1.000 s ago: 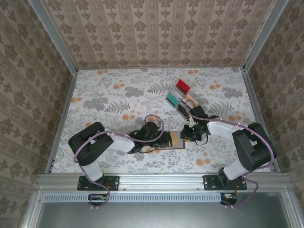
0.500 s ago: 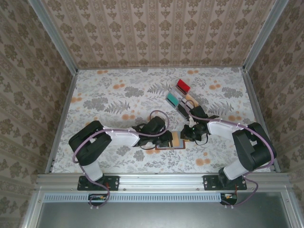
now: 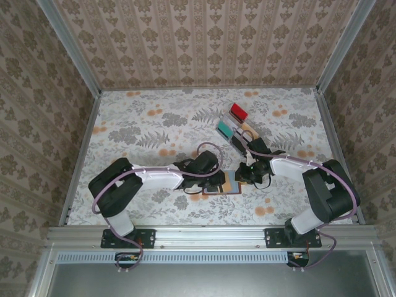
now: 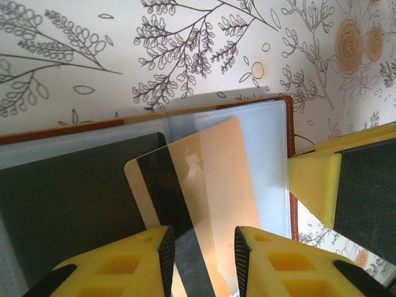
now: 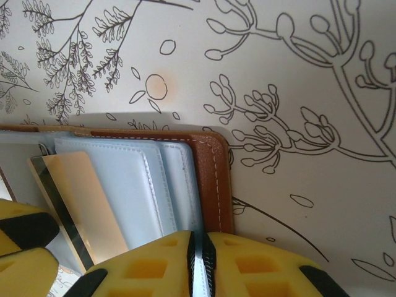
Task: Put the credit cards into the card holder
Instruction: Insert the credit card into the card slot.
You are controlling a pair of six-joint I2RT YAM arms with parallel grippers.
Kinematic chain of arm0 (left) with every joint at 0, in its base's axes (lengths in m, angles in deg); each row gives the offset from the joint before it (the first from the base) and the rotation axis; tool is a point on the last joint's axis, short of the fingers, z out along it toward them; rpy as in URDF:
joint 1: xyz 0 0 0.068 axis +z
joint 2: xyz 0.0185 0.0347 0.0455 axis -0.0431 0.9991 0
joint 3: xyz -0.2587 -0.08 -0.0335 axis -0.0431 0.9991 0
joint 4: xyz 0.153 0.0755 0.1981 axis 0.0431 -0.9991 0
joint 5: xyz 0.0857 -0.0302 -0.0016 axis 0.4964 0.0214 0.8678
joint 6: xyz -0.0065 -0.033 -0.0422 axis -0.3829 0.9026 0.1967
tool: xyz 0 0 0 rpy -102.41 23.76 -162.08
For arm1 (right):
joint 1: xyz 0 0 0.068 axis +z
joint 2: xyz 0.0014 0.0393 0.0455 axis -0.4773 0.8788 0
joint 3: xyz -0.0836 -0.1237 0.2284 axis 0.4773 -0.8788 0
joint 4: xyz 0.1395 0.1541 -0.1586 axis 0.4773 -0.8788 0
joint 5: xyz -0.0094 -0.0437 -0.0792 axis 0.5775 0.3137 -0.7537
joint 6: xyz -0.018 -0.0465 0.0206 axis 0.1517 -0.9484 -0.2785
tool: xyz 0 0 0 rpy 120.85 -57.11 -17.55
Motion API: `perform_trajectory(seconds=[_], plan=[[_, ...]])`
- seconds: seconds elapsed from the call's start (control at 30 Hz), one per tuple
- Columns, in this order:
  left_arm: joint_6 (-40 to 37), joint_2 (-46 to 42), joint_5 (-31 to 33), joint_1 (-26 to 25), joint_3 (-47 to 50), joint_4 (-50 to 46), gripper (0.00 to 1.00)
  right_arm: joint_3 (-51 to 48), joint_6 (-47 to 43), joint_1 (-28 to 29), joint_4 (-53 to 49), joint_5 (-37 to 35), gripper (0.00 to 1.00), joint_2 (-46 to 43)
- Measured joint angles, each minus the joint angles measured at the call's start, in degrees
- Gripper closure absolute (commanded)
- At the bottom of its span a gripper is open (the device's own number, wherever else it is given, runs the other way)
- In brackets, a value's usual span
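Looking down from my left wrist, I see my left tool [image 4: 201, 244] at the bottom edge of the frame, its yellow fingers [image 4: 124, 266] a little apart and clamped on nothing. A peach credit card [image 4: 207, 179] with a dark stripe lies flat and tilted at mid-frame. Its lower end runs under both fingers, and its upper end rests on the pale blue pocket of the card holder [image 4: 288, 154]. A dark grey card [image 4: 68, 192] sits in the pocket at the left of that frame.

My right tool [image 5: 198, 241] is at the bottom of its own view, closed on the card holder — a thin pale leaf of it shows between the fingers, just beside the brown stitched edge.

From above, the holder lies open on the floral desk [image 3: 142, 124], just below centre, between my two tools. The clear rack [image 3: 234, 127] of coloured pieces stands apart toward the upper right.
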Motion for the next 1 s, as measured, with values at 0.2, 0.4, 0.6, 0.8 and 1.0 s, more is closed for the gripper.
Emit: perform_trajectory(seconds=[0.2,0.4,0.6,0.8,1.0], plan=[[-0.55,2.78,-0.61,0.02,-2.21,0.24,0.66,0.00,-0.02,0.00,0.02,0.02,0.82,0.00],[-2.36,4.50,-2.14,0.02,-4.52,0.22,0.65,0.00,0.00,0.00,0.04,0.02,0.82,0.00],[-3.04,3.23,-1.66,0.00,-3.93,-0.04,0.60,0.00,0.00,0.00,0.04,0.02,0.81,-0.02],[-2.97,-0.98,-0.26,0.00,-2.25,-0.63,0.59,0.00,-0.02,0.00,0.04,0.02,0.81,-0.02],[-2.47,0.02,-0.17,-0.33,-2.49,-0.72,0.60,0.00,-0.02,0.00,0.04,0.02,0.81,-0.02]])
